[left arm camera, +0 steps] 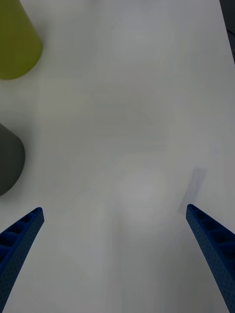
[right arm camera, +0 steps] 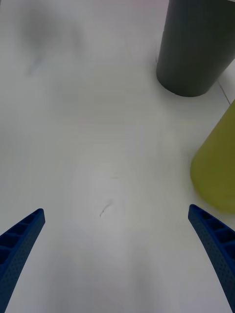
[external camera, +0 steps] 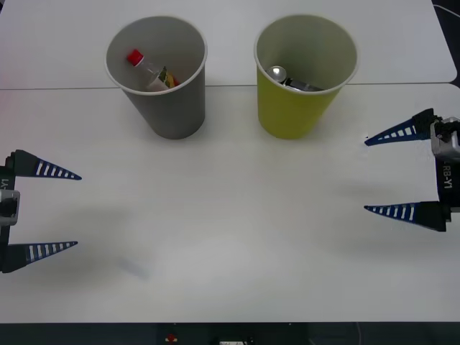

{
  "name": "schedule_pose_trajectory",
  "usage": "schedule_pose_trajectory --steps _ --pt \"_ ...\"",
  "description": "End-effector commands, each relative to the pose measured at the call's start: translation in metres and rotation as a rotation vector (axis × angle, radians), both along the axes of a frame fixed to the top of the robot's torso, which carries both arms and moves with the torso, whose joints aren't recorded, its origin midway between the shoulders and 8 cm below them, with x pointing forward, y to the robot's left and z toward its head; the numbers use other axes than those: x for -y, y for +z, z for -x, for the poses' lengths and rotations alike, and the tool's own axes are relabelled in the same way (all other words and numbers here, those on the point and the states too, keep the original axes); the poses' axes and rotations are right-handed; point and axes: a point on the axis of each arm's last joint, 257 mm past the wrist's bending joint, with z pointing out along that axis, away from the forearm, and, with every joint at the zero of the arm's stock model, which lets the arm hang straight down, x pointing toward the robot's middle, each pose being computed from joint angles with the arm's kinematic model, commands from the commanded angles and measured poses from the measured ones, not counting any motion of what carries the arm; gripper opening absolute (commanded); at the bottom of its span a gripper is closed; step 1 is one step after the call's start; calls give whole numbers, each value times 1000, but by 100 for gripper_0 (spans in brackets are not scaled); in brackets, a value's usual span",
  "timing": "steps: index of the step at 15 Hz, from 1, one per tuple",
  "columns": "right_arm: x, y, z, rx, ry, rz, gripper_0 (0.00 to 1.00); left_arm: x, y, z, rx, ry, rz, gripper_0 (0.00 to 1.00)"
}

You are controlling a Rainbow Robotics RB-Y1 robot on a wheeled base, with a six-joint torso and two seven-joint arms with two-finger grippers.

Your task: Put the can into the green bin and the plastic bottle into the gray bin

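Nearest the robot, the white counter (external camera: 230, 237) lies bare between the two arms. The left gripper (external camera: 77, 210) hangs at the counter's left edge, nearer than the gray bin (external camera: 165, 108) and to that bin's left, well apart from it. Its blue ribbed jaws stand wide apart with nothing between them, tips pointing inward across the counter. In the left wrist view the same two fingers (left arm camera: 19, 239) frame plain counter surface, with the gray bin's side (left arm camera: 10, 161) and the green bin (left arm camera: 17, 44) beyond at one edge.

The right gripper (external camera: 366, 175) hangs at the counter's right edge, nearer than the gray bin and far to its right, past the green bin (external camera: 298, 108). Its jaws are likewise spread wide and hold nothing, tips pointing inward toward the left gripper. In the right wrist view its fingers (right arm camera: 22, 239) span bare counter, with the green bin's wall (right arm camera: 215, 171) near one finger and the gray bin (right arm camera: 196, 49) farther off.

Farther back, the gray bin stands upright on the counter. The plastic bottle (external camera: 149, 72) lies tilted inside it, red cap up against the inner wall, label lower down. Just to the gray bin's right, apart from it, the green bin stands upright as well, and the can (external camera: 287, 79) rests inside, its shiny silver top showing against the bin's inner wall.
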Motion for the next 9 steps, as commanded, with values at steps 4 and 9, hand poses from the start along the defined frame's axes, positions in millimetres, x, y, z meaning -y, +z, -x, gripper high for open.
schedule_pose_trajectory --steps 4,9 --pt "26 -18 5 -13 -17 103 100 0 0 0 0 0 0 100" --pt "36 -19 8 -24 -20 129 100 0 0 0 0 0 0 100"
